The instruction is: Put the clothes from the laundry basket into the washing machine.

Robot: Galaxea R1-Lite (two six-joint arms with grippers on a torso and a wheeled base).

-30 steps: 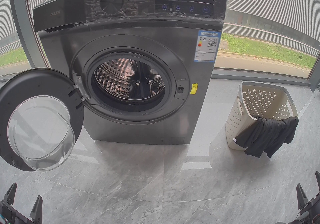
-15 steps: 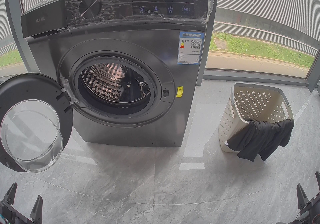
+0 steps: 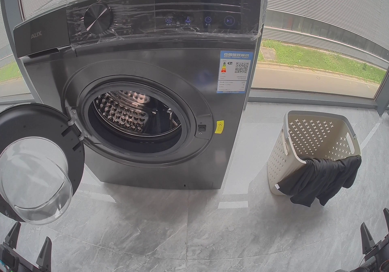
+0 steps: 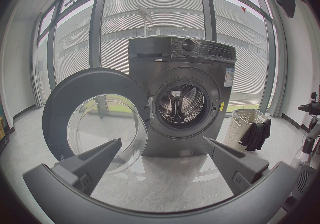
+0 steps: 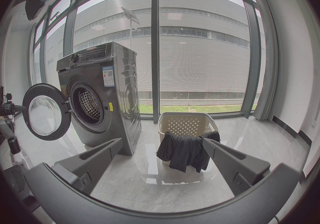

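The grey washing machine (image 3: 162,62) stands ahead on the left, its round door (image 3: 36,175) swung wide open and the steel drum (image 3: 133,116) bare inside. To its right on the floor sits the cream laundry basket (image 3: 283,151), with a black garment (image 3: 320,179) draped over its near rim. My left gripper (image 3: 28,242) is low at the near left, open and holding nothing. My right gripper (image 3: 377,230) is low at the near right, also open, well short of the basket (image 5: 186,122) and garment (image 5: 185,154). The left wrist view faces the washing machine (image 4: 186,67).
Grey marble floor (image 3: 194,228) stretches between me and both the machine and the basket. Tall windows (image 3: 324,9) close off the space behind them. The open door juts out toward the near left.
The whole head view has shifted, so the camera moved: machine and basket now look slightly nearer and lower. The garment still hangs on the basket rim. Both grippers hold the same spots.
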